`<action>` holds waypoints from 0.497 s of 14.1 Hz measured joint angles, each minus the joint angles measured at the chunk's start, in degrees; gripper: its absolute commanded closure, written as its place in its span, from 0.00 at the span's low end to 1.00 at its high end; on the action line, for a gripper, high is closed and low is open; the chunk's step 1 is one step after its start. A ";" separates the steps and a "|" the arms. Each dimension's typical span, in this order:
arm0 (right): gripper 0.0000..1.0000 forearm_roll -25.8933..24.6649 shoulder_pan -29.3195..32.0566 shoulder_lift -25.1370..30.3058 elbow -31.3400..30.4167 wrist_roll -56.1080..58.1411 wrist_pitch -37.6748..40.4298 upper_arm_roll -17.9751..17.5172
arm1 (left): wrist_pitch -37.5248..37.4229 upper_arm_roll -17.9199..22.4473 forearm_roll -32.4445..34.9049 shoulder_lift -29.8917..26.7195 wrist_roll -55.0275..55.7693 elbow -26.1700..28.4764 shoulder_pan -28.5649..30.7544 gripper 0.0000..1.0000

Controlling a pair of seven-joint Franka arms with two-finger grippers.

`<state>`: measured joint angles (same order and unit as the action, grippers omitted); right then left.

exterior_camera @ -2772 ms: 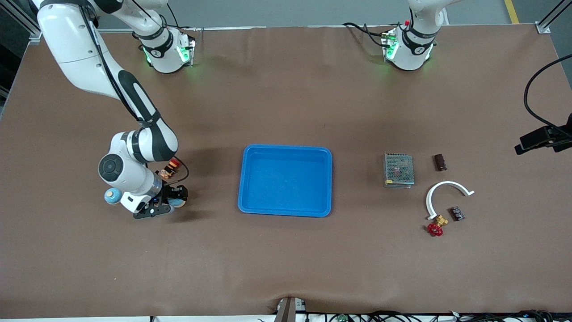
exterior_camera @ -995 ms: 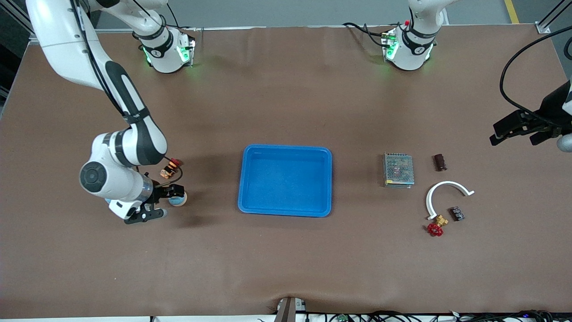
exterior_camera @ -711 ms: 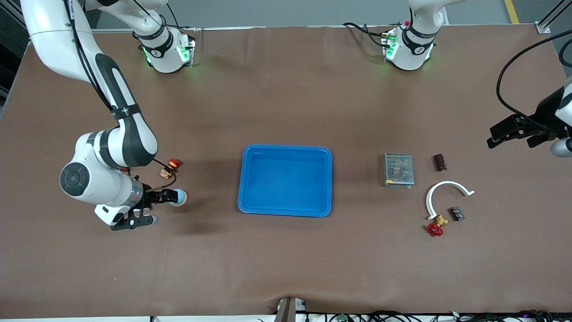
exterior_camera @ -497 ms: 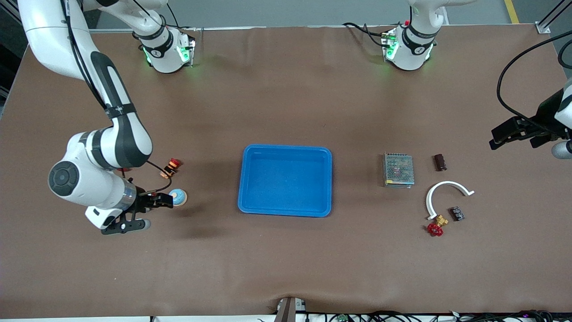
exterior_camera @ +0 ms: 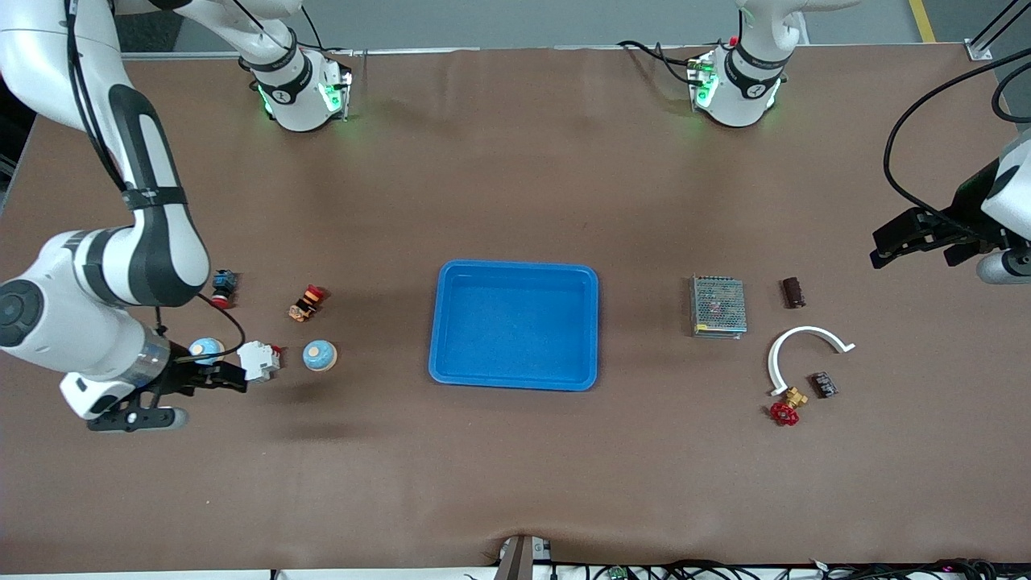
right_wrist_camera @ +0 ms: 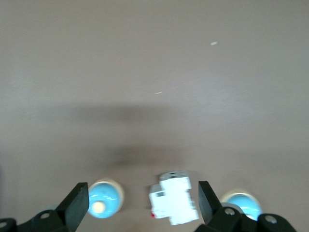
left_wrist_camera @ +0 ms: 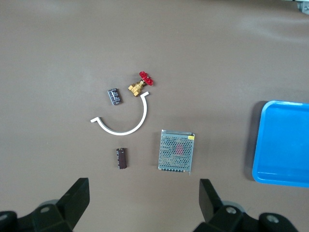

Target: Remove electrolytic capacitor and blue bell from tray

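Observation:
The capacitor (exterior_camera: pixel 793 292), a dark brown cylinder, lies on the table toward the left arm's end and also shows in the left wrist view (left_wrist_camera: pixel 121 158). My left gripper (exterior_camera: pixel 912 256) hangs open and empty over the table's edge at that end, apart from the capacitor. Two blue dome bells rest toward the right arm's end, one (exterior_camera: pixel 320 355) nearer the blue tray (exterior_camera: pixel 515 266), the other (exterior_camera: pixel 206 348) close by my right gripper (exterior_camera: pixel 189 397). That gripper is open and empty; its wrist view shows both bells (right_wrist_camera: pixel 103 205) (right_wrist_camera: pixel 241 203).
A white breaker (exterior_camera: pixel 259 360) lies between the bells, with an orange-red button (exterior_camera: pixel 307 303) and a blue-red switch (exterior_camera: pixel 223 286) close by. Near the capacitor are a mesh-covered box (exterior_camera: pixel 718 306), a white arc (exterior_camera: pixel 805 345), a red-handled brass valve (exterior_camera: pixel 785 408) and a small black part (exterior_camera: pixel 822 384).
My right arm has drawn back from the bell beside the tray toward its own end of the table, uncovering the breaker, the other bell and the switch. The left gripper shifted only slightly.

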<state>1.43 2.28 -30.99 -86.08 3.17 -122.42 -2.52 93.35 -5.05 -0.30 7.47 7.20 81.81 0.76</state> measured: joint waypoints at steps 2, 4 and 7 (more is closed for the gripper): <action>0.00 -0.90 0.68 0.71 0.22 0.73 -0.03 -0.01 | -0.04 0.39 0.00 0.04 1.19 0.18 0.10 0.00; 0.00 -1.21 0.68 2.26 0.71 0.73 0.78 -0.12 | -0.04 0.57 0.00 0.17 1.48 0.39 0.96 0.00; 0.00 -1.42 0.55 6.09 2.54 0.71 9.42 -0.27 | -0.04 0.86 0.00 0.97 1.48 0.67 2.90 0.00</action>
<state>0.01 2.83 -24.90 -83.54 3.89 -113.00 -2.79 93.31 -4.19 -0.30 8.44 8.68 82.49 3.65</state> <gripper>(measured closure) 0.000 0.000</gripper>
